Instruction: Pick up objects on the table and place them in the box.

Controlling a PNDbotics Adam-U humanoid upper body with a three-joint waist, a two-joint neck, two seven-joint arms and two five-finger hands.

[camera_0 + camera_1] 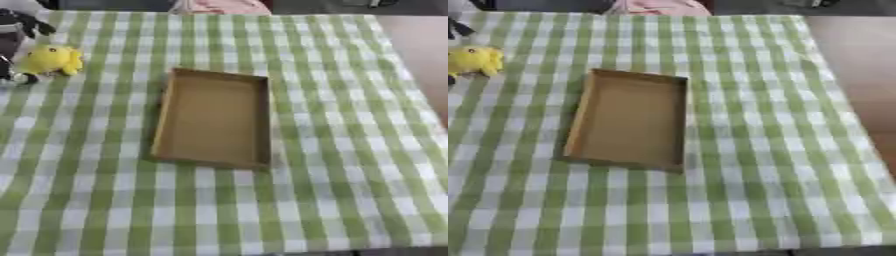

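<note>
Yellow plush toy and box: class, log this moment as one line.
left hand: at yellow plush toy | cardboard box: holds nothing | right hand: unseen

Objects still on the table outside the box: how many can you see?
1: a yellow soft toy at the far left, left of the empty box, at the left hand. More may lie beyond the left edge.

The table (350, 150) is covered by a green-and-white checked cloth; brownish tabletop (859, 75) is seen at right.
</note>
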